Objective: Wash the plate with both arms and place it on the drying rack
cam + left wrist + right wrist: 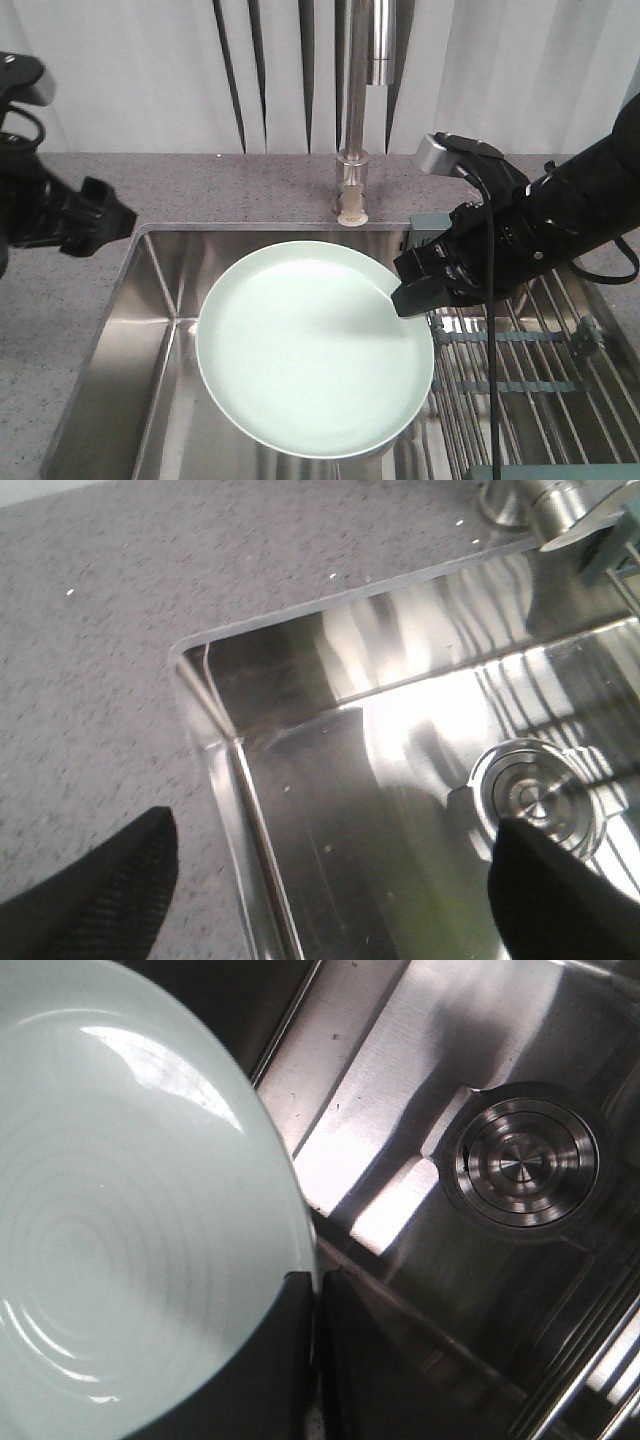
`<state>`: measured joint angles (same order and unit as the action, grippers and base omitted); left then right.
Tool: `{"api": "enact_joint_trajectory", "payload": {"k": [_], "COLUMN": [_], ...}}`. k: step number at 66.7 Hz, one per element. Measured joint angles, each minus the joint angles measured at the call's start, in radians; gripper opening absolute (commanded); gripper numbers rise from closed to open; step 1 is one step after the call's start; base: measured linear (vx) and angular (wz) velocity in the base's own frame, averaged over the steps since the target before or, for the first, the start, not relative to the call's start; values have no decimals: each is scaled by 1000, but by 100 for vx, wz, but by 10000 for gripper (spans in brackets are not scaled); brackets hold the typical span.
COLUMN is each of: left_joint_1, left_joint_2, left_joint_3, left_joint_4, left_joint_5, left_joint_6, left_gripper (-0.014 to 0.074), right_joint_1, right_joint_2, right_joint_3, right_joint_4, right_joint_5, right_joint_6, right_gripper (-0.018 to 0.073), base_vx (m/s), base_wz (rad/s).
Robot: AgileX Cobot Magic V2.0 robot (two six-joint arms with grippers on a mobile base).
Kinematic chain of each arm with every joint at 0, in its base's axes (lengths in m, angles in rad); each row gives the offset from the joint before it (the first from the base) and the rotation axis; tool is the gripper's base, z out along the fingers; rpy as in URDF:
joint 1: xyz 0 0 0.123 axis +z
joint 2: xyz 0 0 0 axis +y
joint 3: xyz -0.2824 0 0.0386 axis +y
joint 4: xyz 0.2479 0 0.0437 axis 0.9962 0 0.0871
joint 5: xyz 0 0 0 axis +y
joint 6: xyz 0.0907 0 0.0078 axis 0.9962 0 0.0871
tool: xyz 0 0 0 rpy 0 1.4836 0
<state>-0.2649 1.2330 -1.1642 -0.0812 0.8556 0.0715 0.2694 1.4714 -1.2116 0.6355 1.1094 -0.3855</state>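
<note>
While right tool [410,290] pinches plate [315,350] rim above sink [150,330], left tool [105,222] spread wide, holding nothing; drying rack [540,380] alongside.

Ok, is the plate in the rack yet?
No, out of it. The right hand pinches the plate by its rim, above the sink, beside the rack.

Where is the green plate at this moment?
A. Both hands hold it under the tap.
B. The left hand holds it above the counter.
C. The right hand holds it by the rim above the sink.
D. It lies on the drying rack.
C: the right hand pinches the rim of the plate above the sink, while the left hand is open, empty and away from the plate.
</note>
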Motion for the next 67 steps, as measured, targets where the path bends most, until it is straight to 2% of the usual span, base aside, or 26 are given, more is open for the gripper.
{"api": "enact_joint_trajectory", "payload": {"k": [15,25,51,67], "left_joint_1": [86,118,127,127], "left_joint_2": [-170,-264,-455,-538], "left_joint_3": [183,274,473,507], "left_joint_4": [1,1,5,22], "left_joint_5": [-26,-34,-45,-45], "left_joint_6": [-6,-10,-10,-10], "left_gripper": [590,590,590,590], "right_joint_1": [0,0,0,0], "right_joint_2": [0,0,0,0], "right_joint_3": [0,0,0,0], "right_joint_4": [0,0,0,0], "right_joint_5": [0,0,0,0], "right_joint_6": [0,0,0,0], "right_gripper": [-8,-8,-8,-8], "base_vx": [0,0,0,0], "base_wz": [0,0,0,0]}}
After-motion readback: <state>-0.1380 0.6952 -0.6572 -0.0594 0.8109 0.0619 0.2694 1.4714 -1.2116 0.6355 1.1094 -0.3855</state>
